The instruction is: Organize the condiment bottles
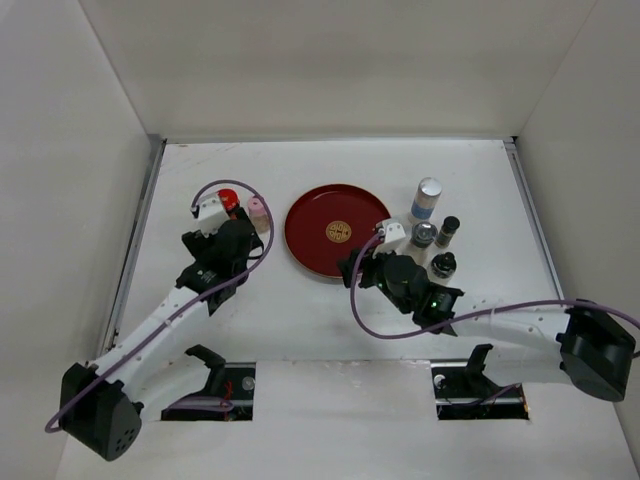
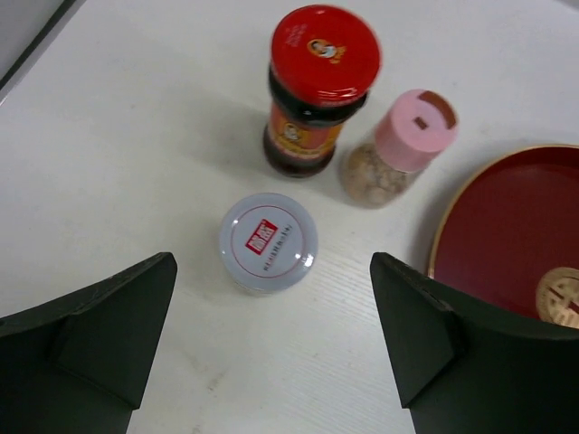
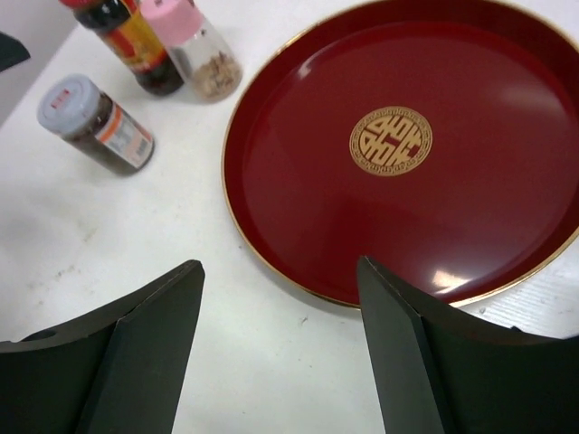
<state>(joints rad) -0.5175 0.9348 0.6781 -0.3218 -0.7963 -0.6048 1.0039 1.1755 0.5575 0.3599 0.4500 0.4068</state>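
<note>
A red-lidded dark jar (image 2: 324, 86) and a pink-capped shaker (image 2: 403, 145) stand side by side left of the round red tray (image 2: 507, 226). A grey-lidded dark jar (image 2: 269, 242) stands just in front of them. My left gripper (image 2: 271, 280) hovers over that jar, open and empty, with the lid between the fingertips. My right gripper (image 3: 279, 271) is open and empty over bare table at the tray's near rim (image 3: 271, 262). From above, a white bottle with a blue band (image 1: 426, 198), a dark-capped shaker (image 1: 449, 230), a silver-lidded jar (image 1: 424, 236) and another dark-topped jar (image 1: 443, 264) stand right of the tray.
The tray (image 1: 337, 231) holds nothing and lies mid-table between the two bottle groups. White walls close the table at the back and both sides. The right arm (image 1: 500, 322) stretches along the near edge. Purple cables loop over both arms.
</note>
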